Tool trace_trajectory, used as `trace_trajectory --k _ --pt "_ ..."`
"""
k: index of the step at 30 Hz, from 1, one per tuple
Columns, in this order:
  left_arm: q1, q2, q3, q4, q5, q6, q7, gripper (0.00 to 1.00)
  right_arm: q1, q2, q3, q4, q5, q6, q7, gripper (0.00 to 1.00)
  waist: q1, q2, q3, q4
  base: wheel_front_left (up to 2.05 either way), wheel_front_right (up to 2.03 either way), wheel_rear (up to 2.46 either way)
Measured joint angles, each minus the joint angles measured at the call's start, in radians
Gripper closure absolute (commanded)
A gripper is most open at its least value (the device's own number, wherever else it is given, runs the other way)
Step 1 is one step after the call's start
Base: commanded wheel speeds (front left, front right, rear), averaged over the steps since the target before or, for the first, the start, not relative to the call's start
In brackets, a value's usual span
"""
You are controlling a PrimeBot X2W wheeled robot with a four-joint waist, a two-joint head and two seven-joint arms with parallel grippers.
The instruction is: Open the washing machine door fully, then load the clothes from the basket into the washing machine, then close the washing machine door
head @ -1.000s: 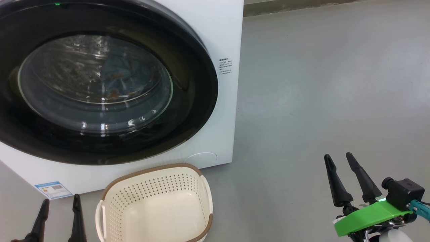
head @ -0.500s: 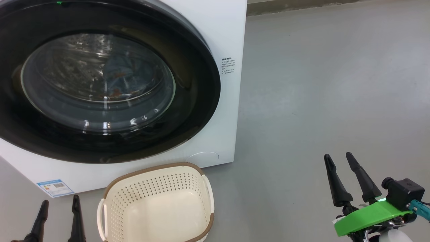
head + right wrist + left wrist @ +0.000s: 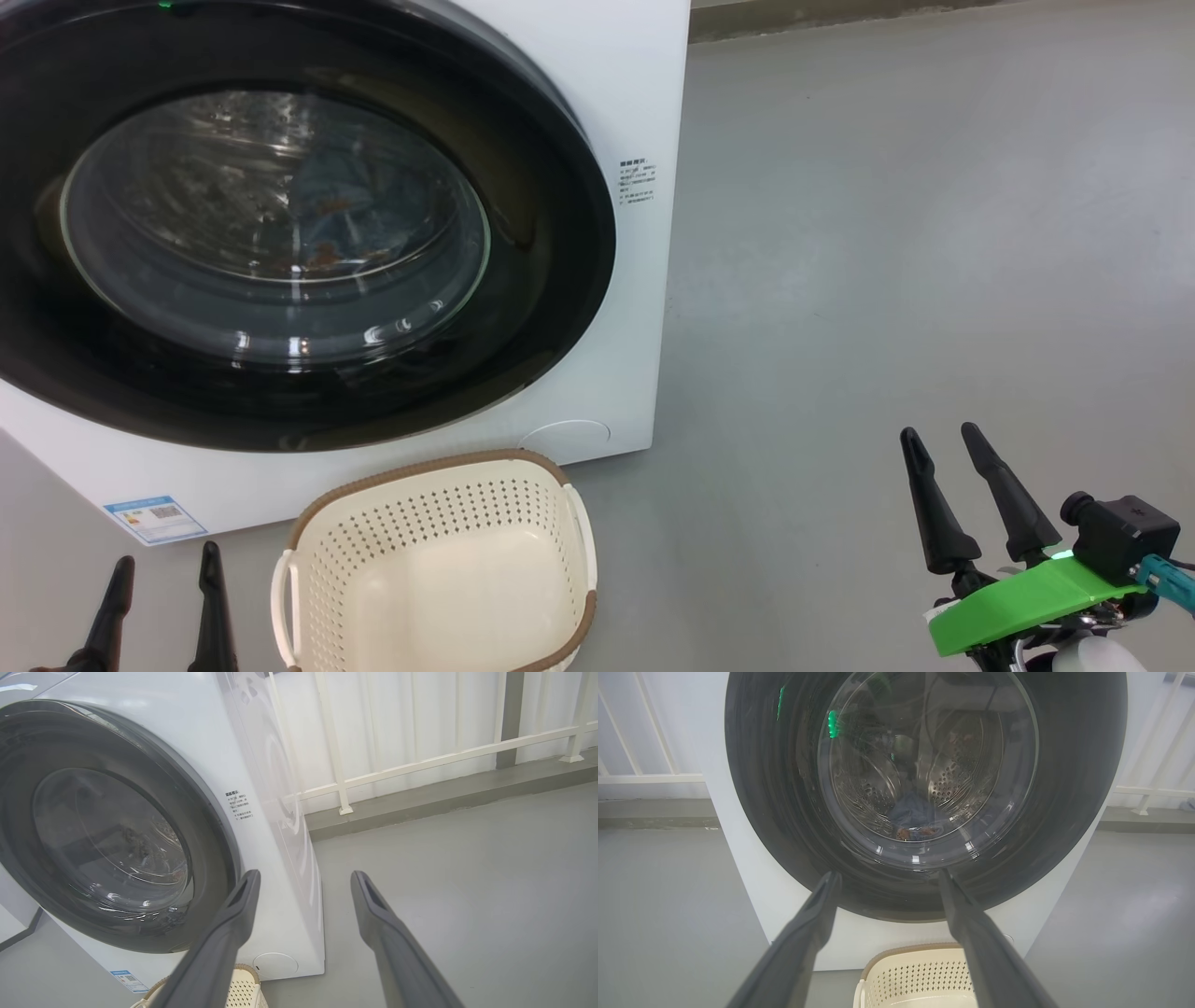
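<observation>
The white washing machine (image 3: 644, 112) fills the upper left, its round black door (image 3: 541, 233) lying flat against the front. Behind the glass window (image 3: 271, 224) sit light-blue clothes (image 3: 336, 215) with orange-brown print, inside the steel drum (image 3: 952, 777). The cream basket (image 3: 434, 569) stands on the floor before the machine with nothing in it. At the lower left my left gripper (image 3: 166, 571) is open, apart from the basket; its fingers (image 3: 810, 933) frame the door. Off to the lower right, over bare floor, my right gripper (image 3: 943, 441) is open too.
Grey floor (image 3: 887, 261) stretches to the right of the machine. A white railing (image 3: 420, 760) and a low kerb run along the back wall. A blue label sticker (image 3: 154, 518) sits on the machine's lower left corner.
The head camera has shifted slightly, so the machine and basket sit a little further right. Neither gripper has moved.
</observation>
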Motion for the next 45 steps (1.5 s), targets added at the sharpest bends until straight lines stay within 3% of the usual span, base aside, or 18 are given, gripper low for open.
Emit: trace_trajectory --k 9,10,19,23,45 --pt "0.000 -0.003 -0.001 0.009 0.000 0.000 0.000 0.00 0.000 0.000 0.000 -0.001 0.000 0.000 0.000 0.00 -0.0001 0.0000 -0.001 0.003 0.00 0.00 0.00" --pt "0.000 -0.003 -0.001 0.010 0.000 0.000 0.000 1.00 0.000 0.000 0.000 -0.001 0.000 0.000 0.000 1.00 0.0000 0.0000 -0.001 0.004 0.00 0.00 0.00" --pt "0.019 -0.050 -0.012 0.086 -0.010 0.000 0.011 1.00 0.045 0.042 0.006 0.080 0.007 0.000 0.008 1.00 0.0001 0.0000 -0.002 0.005 0.00 0.00 0.00" --pt "0.018 -0.051 -0.012 0.087 -0.056 0.000 0.021 1.00 0.044 0.042 0.001 0.080 0.044 0.000 0.017 1.00 0.0016 0.0000 -0.004 0.011 0.00 0.00 0.00" --pt "0.014 -0.051 -0.029 0.080 -0.313 0.000 0.087 1.00 0.044 0.058 -0.038 0.077 0.243 0.000 0.072 1.00 0.0000 0.0000 -0.010 0.040 0.00 0.00 0.00"
